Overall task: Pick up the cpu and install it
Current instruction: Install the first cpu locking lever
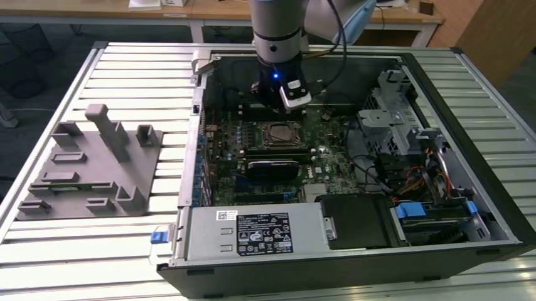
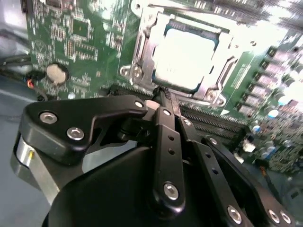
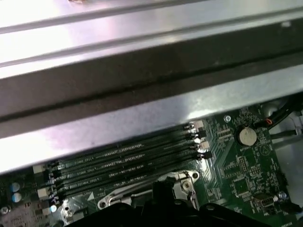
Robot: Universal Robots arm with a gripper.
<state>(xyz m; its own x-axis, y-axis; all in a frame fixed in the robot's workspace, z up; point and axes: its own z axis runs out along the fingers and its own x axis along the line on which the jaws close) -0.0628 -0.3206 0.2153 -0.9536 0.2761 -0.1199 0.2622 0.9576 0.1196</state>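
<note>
The fingers [image 2: 166, 101] are drawn together to a thin tip with nothing between them, held just above the near edge of the socket in the second wrist view. The cpu [image 2: 188, 57] already lies in the socket frame [image 2: 142, 47], its pale metal top showing square and flat, apart from the fingertips. In the exterior view the same socket [image 1: 279, 133] sits in the middle of the motherboard [image 1: 331, 135], with the gripper [image 1: 285, 100] hanging over the board just behind it, inside the open computer case [image 1: 435, 188]. The memory slots [image 3: 123, 163] run beside the socket in the first wrist view, and a coin cell battery [image 3: 246, 136] sits off to one side. A grey holder block [image 1: 88, 166] stands on the slatted worktop [image 1: 50, 251], at the exterior view's left, well apart from the case. To my eye the risk now is the fingertips catching the frame or the chip's edge: a sideways nudge could tilt the chip in its seat, and I cannot tell whether any retaining lever is locked down.
</note>
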